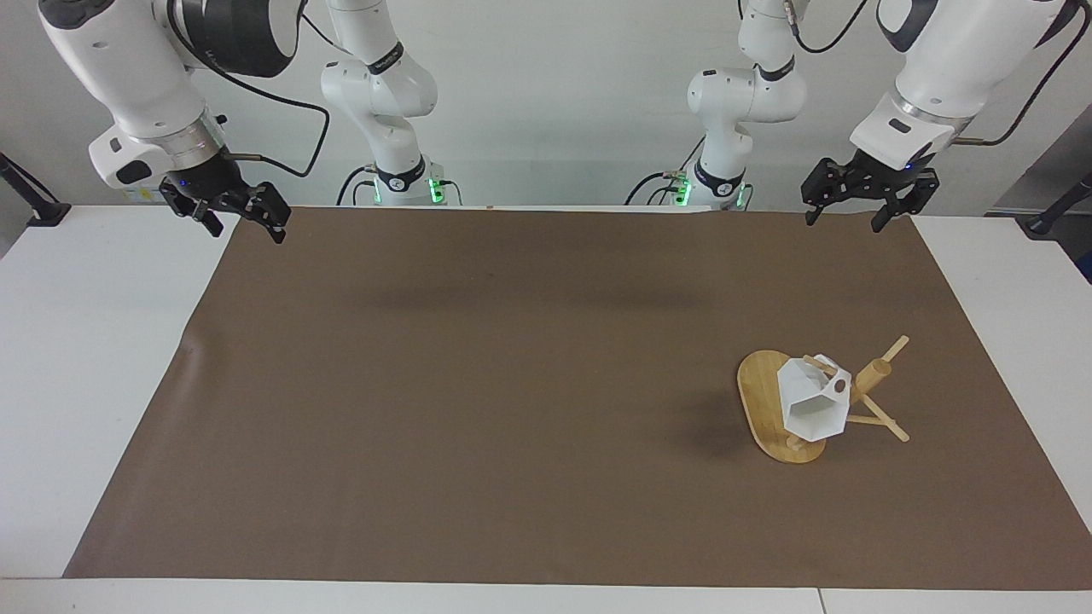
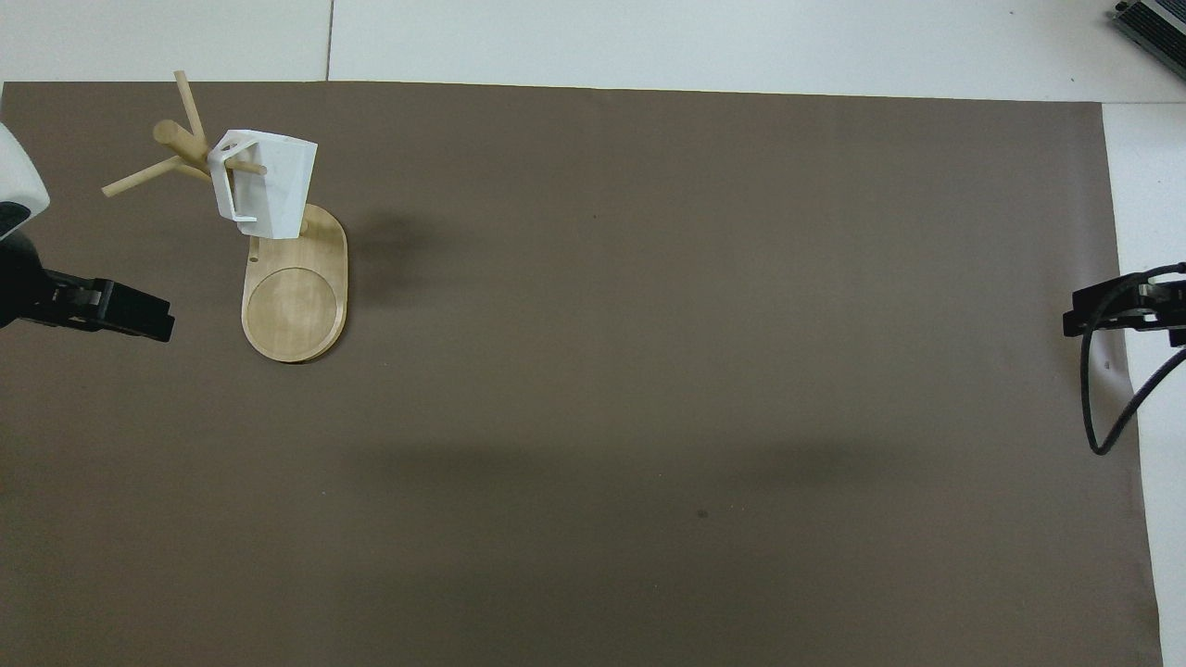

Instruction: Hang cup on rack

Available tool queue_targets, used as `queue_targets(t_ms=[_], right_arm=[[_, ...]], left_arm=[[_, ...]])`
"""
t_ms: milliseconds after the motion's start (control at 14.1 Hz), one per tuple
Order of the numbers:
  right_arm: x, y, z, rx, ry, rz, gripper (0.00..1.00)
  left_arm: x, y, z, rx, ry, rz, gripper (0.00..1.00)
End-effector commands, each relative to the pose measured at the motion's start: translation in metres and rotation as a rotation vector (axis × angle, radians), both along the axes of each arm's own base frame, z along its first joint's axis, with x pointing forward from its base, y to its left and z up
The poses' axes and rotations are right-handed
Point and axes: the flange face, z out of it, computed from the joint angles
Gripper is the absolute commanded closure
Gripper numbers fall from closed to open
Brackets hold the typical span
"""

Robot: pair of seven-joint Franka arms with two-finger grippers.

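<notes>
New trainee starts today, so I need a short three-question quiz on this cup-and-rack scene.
1. True or false: the cup hangs on a peg of the rack.
2. Which arm's end of the table holds the rack?
3. The left gripper is: A) shut on the cup, B) open and empty, C) touching the rack.

Key: 1 true; 2 the left arm's; 3 B. The right gripper also waits open and empty.
</notes>
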Motion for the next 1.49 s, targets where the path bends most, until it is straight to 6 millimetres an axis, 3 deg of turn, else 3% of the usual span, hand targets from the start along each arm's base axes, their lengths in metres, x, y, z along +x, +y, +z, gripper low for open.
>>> queue_targets(t_ms=[0, 1419], right_arm=[[-0.0029, 0.0007, -0.0005, 0.017, -0.012, 0.020, 0.00], [-0.0030, -0.0001, -0.0005, 0.017, -0.012, 0.019, 0.00]], left_arm=[[-0.0029, 0.0028, 0.0045, 0.007, 0.000, -0.014, 0.00], [-0.0017, -0.0019, 0.0036, 0.001, -0.015, -0.051, 0.00]])
